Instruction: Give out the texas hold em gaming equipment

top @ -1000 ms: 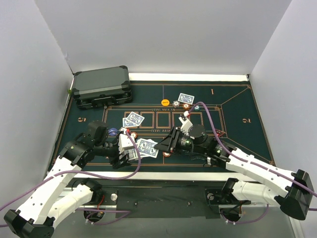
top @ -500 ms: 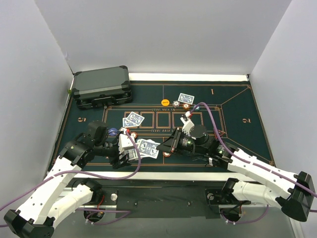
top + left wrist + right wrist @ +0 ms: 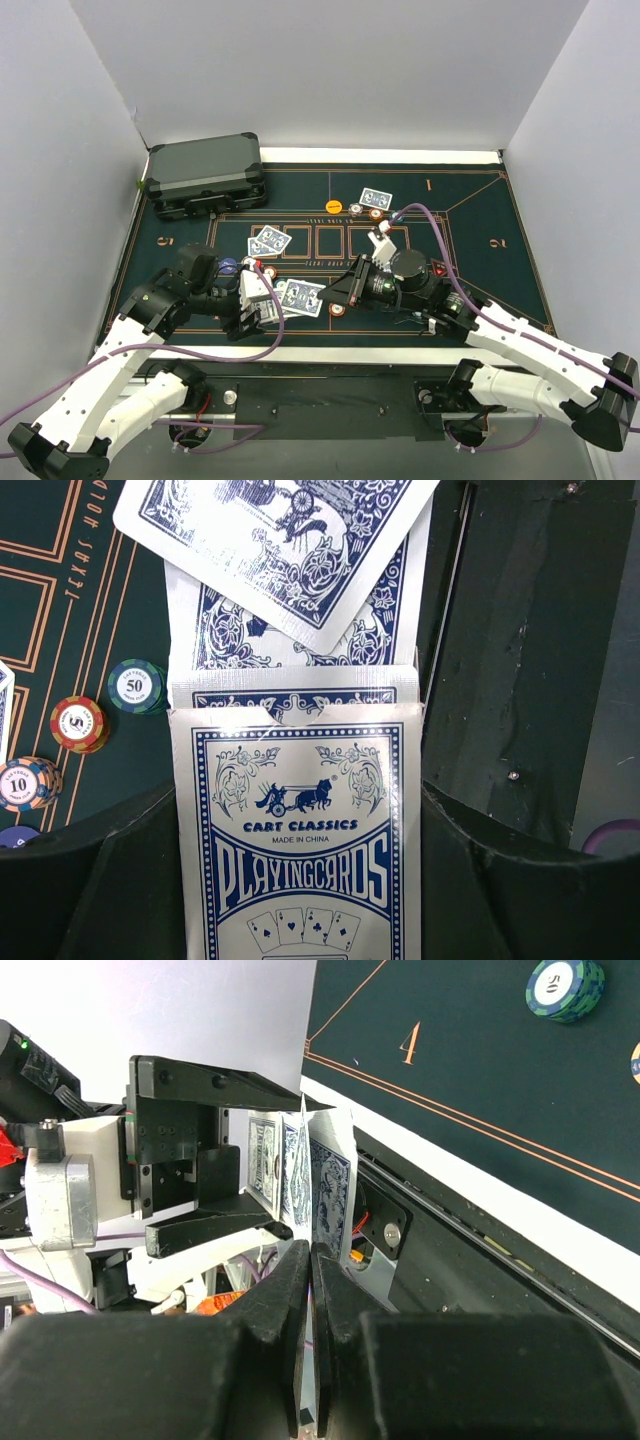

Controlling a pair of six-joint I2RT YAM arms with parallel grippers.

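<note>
Left gripper (image 3: 300,900): fingers clamped on either side of a blue-and-white card box (image 3: 300,840), which fills the lower middle of the left wrist view.
Deck: blue-backed cards (image 3: 300,640) stick out of the box's top end, the uppermost one skewed.
Right gripper (image 3: 306,1252): fingers pinched tight together on the edge of one blue-backed card (image 3: 303,297), seen edge-on in its own camera.
Meeting place: left of centre in the overhead view, low on the green felt mat (image 3: 480,250), the two grippers tip to tip.
Cards on the mat: one pair (image 3: 268,241) just above the left gripper, another pair (image 3: 376,197) above centre, both backs up.
Chips: an orange chip (image 3: 334,206) and two more just right of it sit beside the upper pair; a teal 50 chip (image 3: 135,684) and a red chip (image 3: 78,723) lie close to the box.
Case: dark grey hard case (image 3: 205,175), closed, upper left corner of the mat.
</note>
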